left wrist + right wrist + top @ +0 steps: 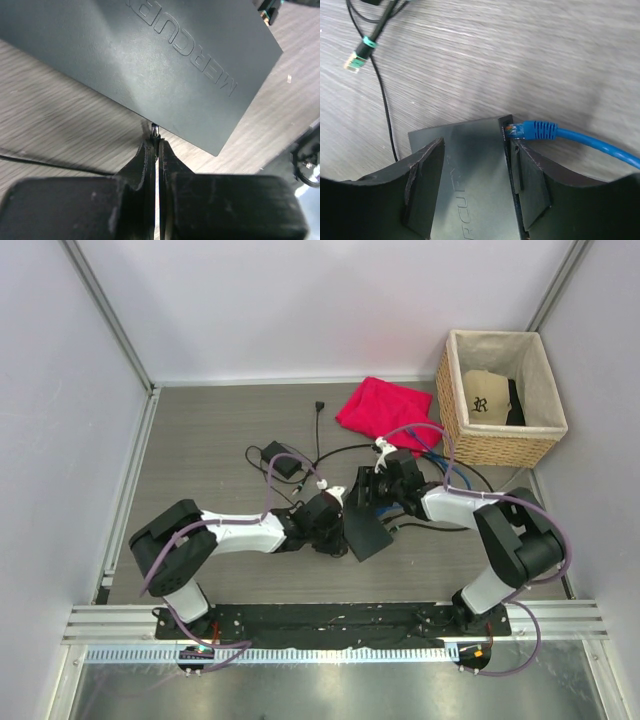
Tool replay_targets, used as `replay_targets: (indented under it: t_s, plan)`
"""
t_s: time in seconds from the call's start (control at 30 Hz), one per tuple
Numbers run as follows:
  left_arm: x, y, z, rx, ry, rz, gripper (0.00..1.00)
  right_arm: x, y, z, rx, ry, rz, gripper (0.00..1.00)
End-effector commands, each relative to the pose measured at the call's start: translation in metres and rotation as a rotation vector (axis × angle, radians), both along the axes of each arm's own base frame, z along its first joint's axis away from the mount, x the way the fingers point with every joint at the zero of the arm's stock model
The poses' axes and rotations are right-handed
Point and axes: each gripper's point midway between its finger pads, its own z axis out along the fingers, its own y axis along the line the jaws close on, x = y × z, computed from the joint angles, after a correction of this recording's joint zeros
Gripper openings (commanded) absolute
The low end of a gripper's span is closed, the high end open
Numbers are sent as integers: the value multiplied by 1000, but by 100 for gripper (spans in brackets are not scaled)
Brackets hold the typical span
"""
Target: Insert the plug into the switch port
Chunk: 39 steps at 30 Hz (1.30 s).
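We see both arms reaching in to meet at the middle of the grey wood-grain surface (215, 430). The switch (368, 535) is there, between the two grippers and tilted, with its far end up at the right gripper (375, 492).

From the right wrist view, the right jaws stand on either side of the switch, one finger (425, 185) on its left side and the other against its right edge, but not yet closed on it. A blue cable (585, 142) comes in from the right. Its clear-tipped end meets the switch's right edge at the far corner. We cannot tell how deep it sits.

From the left wrist view, the left gripper (156, 142) has its jaws pressed together on a small plug (155, 130). Only its metal tip shows above the fingertips. That tip is right at the near edge of the switch, whose top bears raised lettering. We cannot tell whether it is in a socket. A thin black cord (45, 165) runs off to the left under the gripper.

A loose black cable with a green band (366, 44) lies on the surface away from the switch. Farther back are a black power brick (283, 461), a red cloth (385, 410) and a wicker basket (497, 447) holding a tan cap (483, 395).
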Motion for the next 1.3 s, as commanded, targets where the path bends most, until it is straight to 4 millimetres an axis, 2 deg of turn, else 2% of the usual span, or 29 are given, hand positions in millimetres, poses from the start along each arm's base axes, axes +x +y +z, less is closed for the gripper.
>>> replay_targets:
  t_s: [0.0, 0.03, 0.2, 0.23, 0.27, 0.3, 0.33, 0.37, 0.43, 0.5, 0.53, 0.6, 0.63, 0.7, 0.93, 1.0, 1.27]
  plan:
    - [31, 4, 21, -3, -131, 92, 0, 10, 40, 36, 119, -99, 141, 62]
    - [30, 10, 19, 28, -132, 82, 0, 16, 40, 40, 110, -116, 137, 63]
    - [26, 19, 40, 40, -184, 10, 0, 24, 26, 50, 20, -177, 110, 67]
    - [23, 21, 42, 40, -192, -8, 0, 20, 21, 57, 15, -191, 96, 67]
    - [23, 23, 54, 25, -227, -24, 0, 18, 18, 61, 12, -200, 87, 67]
    - [21, 28, 54, 31, -237, -37, 0, 16, 14, 64, 14, -200, 65, 68]
    - [20, 30, 59, 27, -253, -46, 0, 8, 10, 60, 11, -181, 56, 68]
    - [20, 32, 64, 25, -283, -66, 0, 5, 8, 77, 42, -214, 42, 68]
    - [20, 35, 81, -1, -332, -77, 0, -6, 4, 78, 86, -199, 10, 68]
    - [22, 36, 98, -28, -395, -98, 0, -13, 5, 100, 162, -241, -2, 68]
    - [23, 35, 103, -36, -415, -111, 0, -22, 6, 98, 213, -200, -19, 68]
    - [25, 34, 112, -56, -464, -130, 0, -26, 8, 119, 308, -234, -42, 66]
    - [26, 34, 114, -60, -476, -132, 0, -32, 8, 115, 347, -197, -63, 65]
    - [27, 32, 119, -70, -496, -138, 0, -37, 10, 127, 417, -206, -66, 62]
    - [29, 25, 126, -100, -513, -146, 0, -52, 21, 131, 582, -129, -82, 48]
    - [31, 24, 126, -96, -517, -142, 0, -55, 26, 136, 627, -122, -72, 47]
    - [35, 18, 123, -85, -508, -145, 0, -66, 41, 124, 651, -66, -37, 46]
